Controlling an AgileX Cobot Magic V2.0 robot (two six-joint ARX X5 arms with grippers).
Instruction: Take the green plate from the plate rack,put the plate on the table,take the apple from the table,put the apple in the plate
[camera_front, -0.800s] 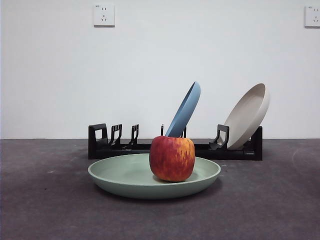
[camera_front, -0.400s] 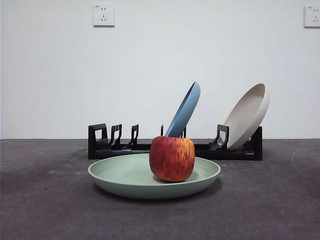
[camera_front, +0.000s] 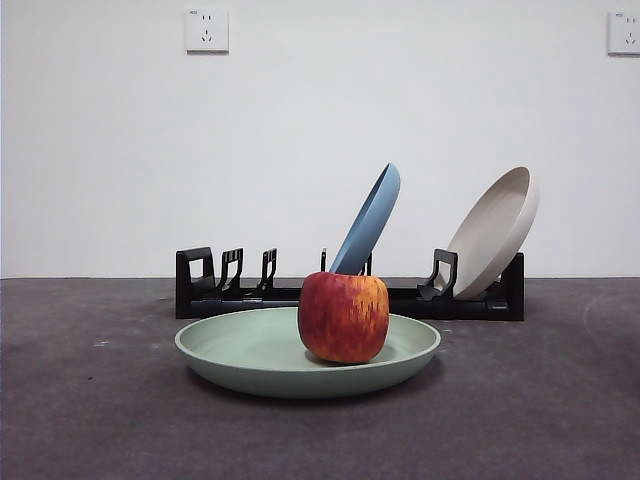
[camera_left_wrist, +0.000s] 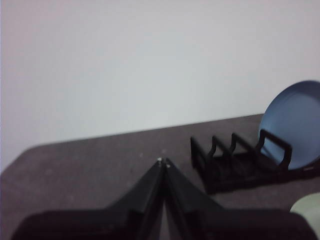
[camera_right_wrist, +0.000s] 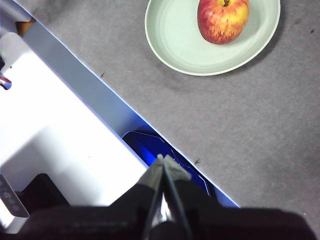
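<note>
Front view: a red apple (camera_front: 343, 317) streaked with yellow sits inside a shallow pale green plate (camera_front: 250, 352), right of the plate's middle. The plate lies flat on the dark grey tabletop (camera_front: 90, 410). Just behind it stands a long black plate rack (camera_front: 215, 284). A blue plate (camera_front: 370, 220) leans in a slot near the rack's middle, and a beige plate (camera_front: 495, 230) leans at its right end. The slots at the rack's left end hold nothing. Two white wall sockets (camera_front: 207, 30) sit high on the white wall.

No arm appears in this view. In the left wrist view, the left pincer (camera_left_wrist: 163, 162) has its jaws pressed together, holding nothing, near the rack's end. In the right wrist view, the right pincer (camera_right_wrist: 164, 162) is likewise pressed together and empty, at the tabletop's edge, well apart from the plate and apple.
</note>
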